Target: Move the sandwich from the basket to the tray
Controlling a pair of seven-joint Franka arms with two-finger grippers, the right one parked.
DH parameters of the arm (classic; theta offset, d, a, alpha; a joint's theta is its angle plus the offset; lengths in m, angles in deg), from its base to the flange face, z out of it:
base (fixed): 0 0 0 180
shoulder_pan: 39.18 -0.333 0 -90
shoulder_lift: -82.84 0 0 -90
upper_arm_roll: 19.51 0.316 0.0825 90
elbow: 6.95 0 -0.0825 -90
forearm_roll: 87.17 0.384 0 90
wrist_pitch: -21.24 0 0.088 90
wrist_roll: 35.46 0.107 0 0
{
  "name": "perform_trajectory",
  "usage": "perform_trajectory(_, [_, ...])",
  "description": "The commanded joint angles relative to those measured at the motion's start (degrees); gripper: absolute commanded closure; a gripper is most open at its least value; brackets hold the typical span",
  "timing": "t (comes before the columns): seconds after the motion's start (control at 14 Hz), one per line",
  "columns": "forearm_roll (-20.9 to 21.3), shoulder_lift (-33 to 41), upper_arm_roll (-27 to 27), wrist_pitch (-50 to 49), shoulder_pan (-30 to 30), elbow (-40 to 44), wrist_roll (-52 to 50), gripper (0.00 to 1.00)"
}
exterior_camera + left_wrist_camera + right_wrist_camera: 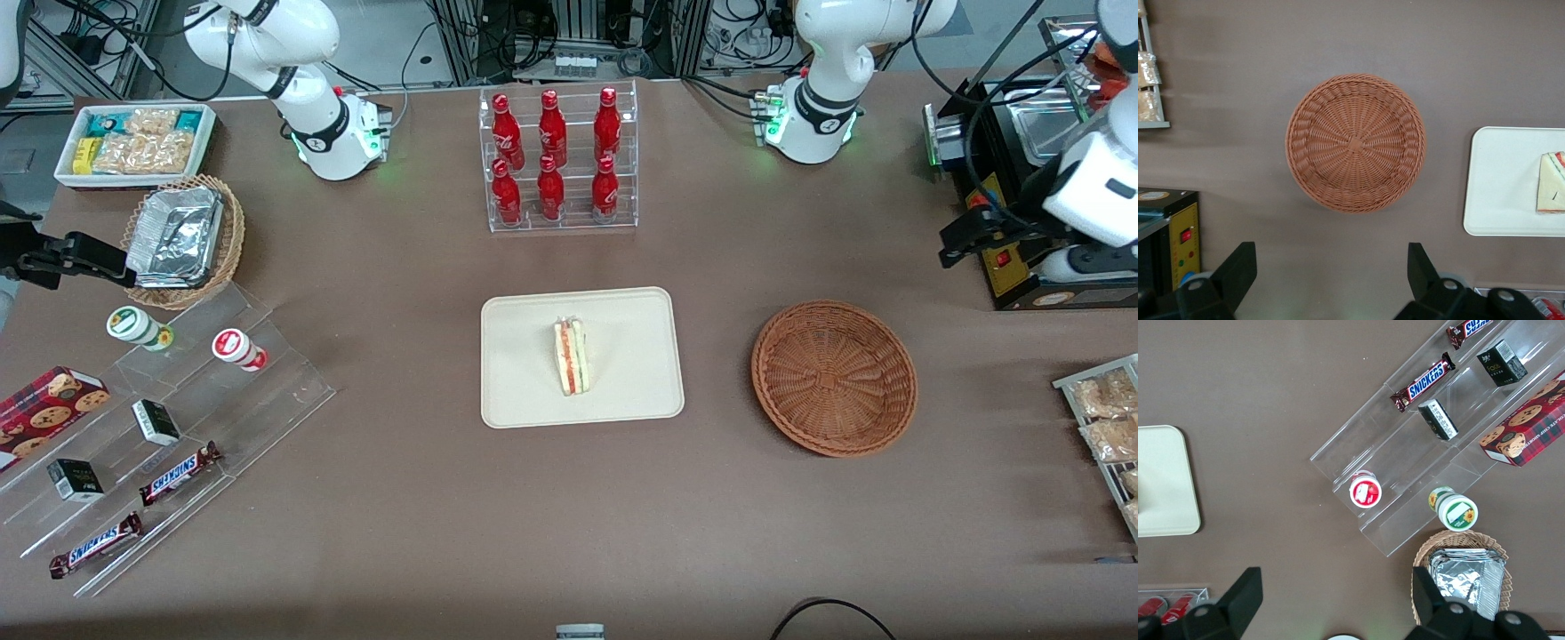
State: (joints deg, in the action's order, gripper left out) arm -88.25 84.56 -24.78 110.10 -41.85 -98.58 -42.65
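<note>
Looking down on the brown counter [400, 533], we see the sandwich [572, 357] lying near the middle of the tray [524, 391], its red, orange and green layers showing along one edge. The basket [834, 377] sits beside the tray toward the working arm's end of the counter, apart from it and with nothing in it. Our gripper [1325, 277] is raised well above the counter near the black machine [1013, 213] at the working arm's end, off to the side of the basket. In the left wrist view its two dark fingers [1238, 270] are spread wide with nothing between them, and the basket [1356, 143] lies on the counter below them, with the tray [1505, 180] and a corner of the sandwich [1551, 183] beside it. Farther from the front camera than the tray stands a clear rack of red bottles [556, 156]. Toward the parked arm's end we see a tan basket [227, 249] holding foil containers and a stepped clear stand with Snickers bars [178, 474]
</note>
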Motion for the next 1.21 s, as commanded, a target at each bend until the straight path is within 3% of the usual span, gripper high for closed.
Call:
perform_trajectory(0.0, [-1.02, -2.6, 0.26, -3.09, -0.15, 4.36, 1.65, 0.0])
perform_trajectory(0.43, [1.87, -5.06, 1.48, -1.5, 2.05, 6.47, 1.91, 0.0])
perform_trajectory(0.71, [1.61, -4.36, 6.47, -2.9, 3.98, 6.38, 8.49, 0.0])
perform_trajectory(1.14, [1.52, -3.75, 6.58, -3.44, 3.99, 6.64, 7.37, 0.0])
